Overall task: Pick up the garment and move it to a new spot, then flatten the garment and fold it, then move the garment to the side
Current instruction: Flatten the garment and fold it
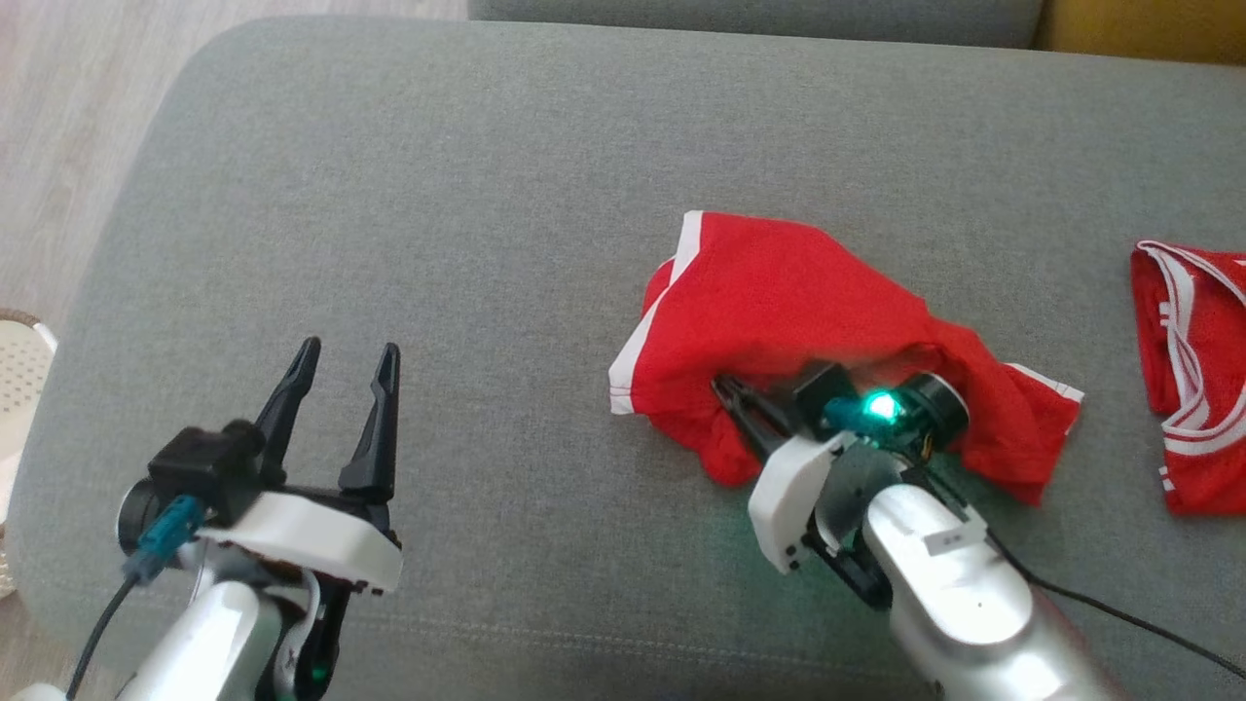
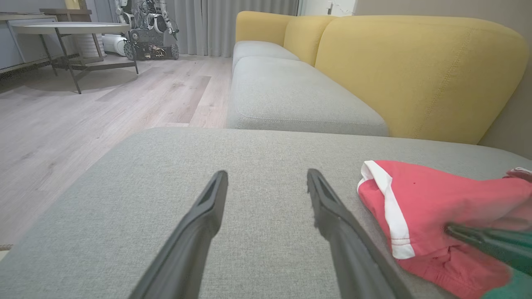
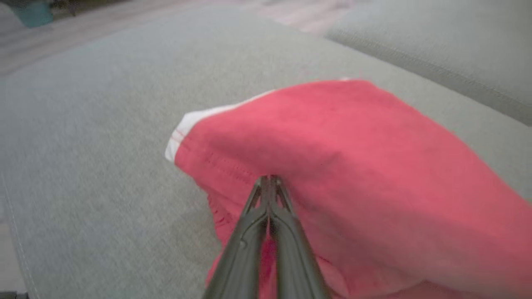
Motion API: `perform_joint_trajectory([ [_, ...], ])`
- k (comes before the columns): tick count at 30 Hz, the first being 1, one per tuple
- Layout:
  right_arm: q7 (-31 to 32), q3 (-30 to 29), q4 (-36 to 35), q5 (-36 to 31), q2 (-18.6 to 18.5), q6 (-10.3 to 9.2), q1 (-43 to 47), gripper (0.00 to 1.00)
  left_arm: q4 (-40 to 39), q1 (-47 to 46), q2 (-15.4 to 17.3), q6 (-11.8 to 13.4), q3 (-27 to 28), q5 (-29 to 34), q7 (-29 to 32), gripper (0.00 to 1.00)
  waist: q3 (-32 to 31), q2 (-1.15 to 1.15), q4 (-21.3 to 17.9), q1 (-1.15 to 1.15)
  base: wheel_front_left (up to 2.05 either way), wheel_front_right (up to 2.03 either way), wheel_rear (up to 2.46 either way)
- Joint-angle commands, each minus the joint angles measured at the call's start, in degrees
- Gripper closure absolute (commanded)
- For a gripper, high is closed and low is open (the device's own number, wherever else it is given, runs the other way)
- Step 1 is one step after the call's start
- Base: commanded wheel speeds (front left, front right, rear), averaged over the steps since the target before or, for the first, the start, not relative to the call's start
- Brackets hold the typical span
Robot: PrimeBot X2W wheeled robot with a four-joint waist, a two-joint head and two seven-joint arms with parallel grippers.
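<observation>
R gripper (image 3: 269, 180) pinched shut on garment (image 1: 779, 302), mid cushion (image 1: 438, 195). Cloth is bunched under its fingers, prob for lift + relocate. L gripper (image 1: 348, 352) wide open, empty, well apart at left, free for flattening.

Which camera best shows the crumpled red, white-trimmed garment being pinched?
The head view: nearly the whole red garment lies on the grey cushion, with the right gripper shut on its edge. The right wrist view shows a blurred close-up; the left wrist view, one corner.
</observation>
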Motion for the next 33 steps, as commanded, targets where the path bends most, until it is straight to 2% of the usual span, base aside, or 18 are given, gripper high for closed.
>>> perform_joint_trajectory([
  [1,-1.56,0.63,-2.73,1.33,1.16,-0.05,-2.26,1.0,-1.37,-3.03,1.09,-0.17,2.62,0.24,-0.68,0.0,-0.1,0.0,-0.27,0.0,0.0,0.0,0.0],
  [9,-3.99,-4.02,-9.34,4.51,1.17,-0.05,-0.5,1.0,-1.45,-2.38,1.22,0.12,2.97,0.35,-0.84,0.0,-0.67,0.0,-1.95,0.0,0.0,0.0,0.0],
  [23,-3.35,-10.37,-21.23,6.49,1.18,-0.05,6.24,1.0,-1.48,-1.8,1.86,0.45,3.02,0.23,-0.9,0.0,-2.02,0.0,-3.66,0.0,0.0,0.0,0.0],
  [24,-3.63,-11.04,-22.16,6.64,1.18,-0.05,6.84,0.79,-1.52,-1.68,1.92,0.52,3.0,0.23,-0.89,0.0,-2.18,0.0,-3.75,0.0,0.0,0.0,0.0],
  [25,-3.87,-11.89,-23.11,6.65,1.18,-0.05,7.46,0.49,-1.58,-1.55,2.01,0.61,3.0,0.24,-0.88,0.0,-2.3,0.0,-3.85,0.0,0.0,0.0,0.0],
  [26,-3.8,-12.9,-23.87,6.31,1.18,-0.05,8.15,0.0,-1.64,-1.41,2.09,0.71,2.99,0.26,-0.87,0.0,-2.45,0.0,-3.94,0.0,0.0,0.0,0.0],
  [33,-3.39,-20.25,-30.43,5.05,1.18,-0.05,13.11,0.0,-2.16,-0.47,2.73,1.27,2.93,0.23,-0.54,0.0,-3.45,0.0,-4.42,0.0,0.0,0.0,0.0],
])
